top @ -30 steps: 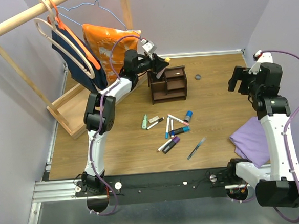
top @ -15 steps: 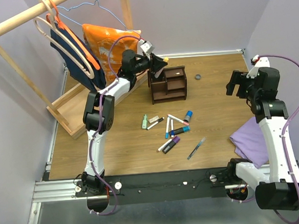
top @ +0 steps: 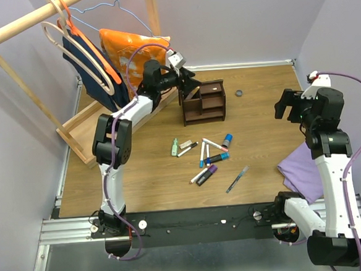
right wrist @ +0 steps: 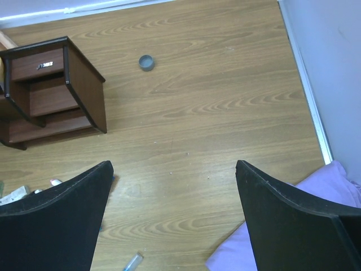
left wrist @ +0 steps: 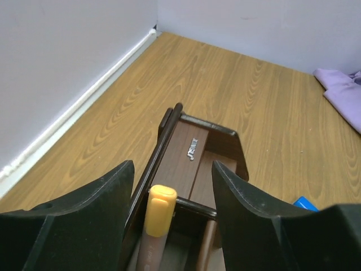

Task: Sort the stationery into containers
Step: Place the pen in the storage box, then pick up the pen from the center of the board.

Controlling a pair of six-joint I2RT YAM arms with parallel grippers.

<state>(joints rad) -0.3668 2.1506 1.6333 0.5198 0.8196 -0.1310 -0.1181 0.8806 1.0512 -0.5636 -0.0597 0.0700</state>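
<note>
The dark brown organizer (top: 204,101) stands at the back of the table. My left gripper (top: 189,79) hovers over its left end. In the left wrist view a yellow-capped marker (left wrist: 159,209) stands in a compartment of the organizer (left wrist: 194,147), between the parted jaws of the left gripper (left wrist: 172,169), nearer the left finger. Loose pens and markers (top: 203,155) lie mid-table, with a pale green eraser (top: 174,147), a blue-capped marker (top: 227,139) and a thin pen (top: 237,179). My right gripper (top: 288,103) hangs open and empty above the right side; the right gripper (right wrist: 174,169) looks down on bare wood.
A purple cloth (top: 297,167) lies near the right arm's base. A small grey cap (top: 239,93) sits right of the organizer. The pale wooden rack (top: 74,127) with hangers and an orange bag (top: 131,49) fills the back left corner.
The left gripper's jaws have spread apart over the organizer, letting go of the yellow-capped marker. The right arm has drifted slightly down and right.
</note>
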